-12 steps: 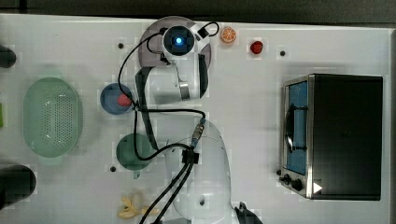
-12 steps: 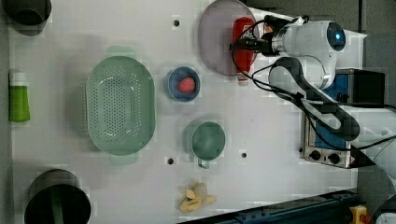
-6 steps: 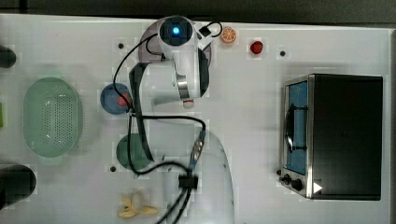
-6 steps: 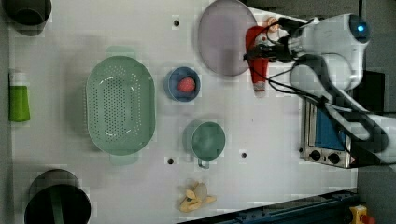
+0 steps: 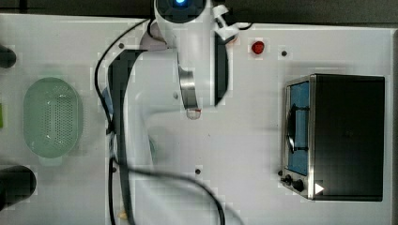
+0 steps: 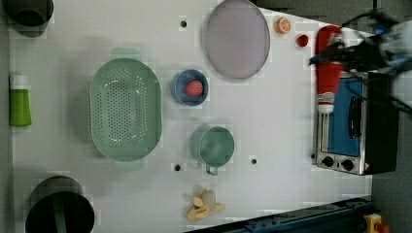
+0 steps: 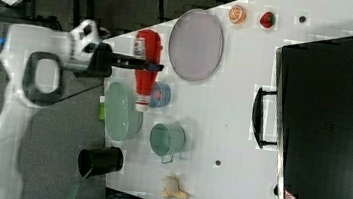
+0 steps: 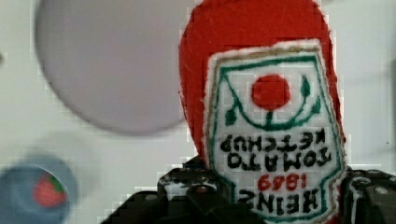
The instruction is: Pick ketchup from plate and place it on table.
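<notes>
The gripper clamps the ketchup aloft, seemingly clear of the plate. A soft, slack hold could let it slip before it reaches the table.

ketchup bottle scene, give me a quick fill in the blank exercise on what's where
1. The gripper is shut on the red plush ketchup bottle, holding it ____ the white table.
2. The round lilac-grey plate is now ____.
3. The small blue bowl holds a red ____.
4. The banana peel lies nearest the green ____.

Missing words: above; empty; strawberry; cup
</notes>
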Controlling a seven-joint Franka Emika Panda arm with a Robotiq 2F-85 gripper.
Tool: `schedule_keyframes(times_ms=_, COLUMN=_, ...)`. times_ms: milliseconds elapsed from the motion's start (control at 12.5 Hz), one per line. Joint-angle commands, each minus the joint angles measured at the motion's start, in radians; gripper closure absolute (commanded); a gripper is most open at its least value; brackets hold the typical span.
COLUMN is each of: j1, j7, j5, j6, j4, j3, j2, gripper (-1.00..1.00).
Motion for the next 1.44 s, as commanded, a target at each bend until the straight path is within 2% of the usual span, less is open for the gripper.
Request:
schedule_keyframes(times_ms=80, j1=-0.034, j7=0.201, j5=-0.001, j6=-0.03, j4=-0.135, j3=-0.007, j2=-0.097, gripper=-0.2)
schedule_keyframes(times_ms=240, j1=-0.045, j7=0.216, j5=0.0, j6=0.011, j4=-0.254, j3=-0.01, j2=-0.17, gripper=-0.2)
schedule_keyframes(times_ms=560, j1=-0.061, j7=0.216, j5=0.051, j6=0.229, j4=-0.49, j3=-0.037, j2=-0.251, gripper=-0.2)
schedule_keyframes(times_ms=880, j1=-0.067, j7=0.216, j5=0.102, j6=0.454, j4=-0.652, j3=-0.053, j2=-0.205, gripper=-0.2)
schedule_keyframes(times_ms=1120, j1=-0.067, j7=0.216, j5=0.102, j6=0.608, j4=-0.728, j3=-0.056, j2=-0.144, gripper=-0.2)
schedule_keyframes(times_ms=1200, j1=-0.066, j7=0.216, j5=0.102, j6=0.631, j4=-0.744, j3=-0.056, j2=-0.124, gripper=-0.28)
schedule_keyframes(times_ms=1440, j1=-0.065, j7=0.216, j5=0.102, j6=0.684, j4=-0.767, j3=-0.056, j2=-0.103, gripper=-0.93)
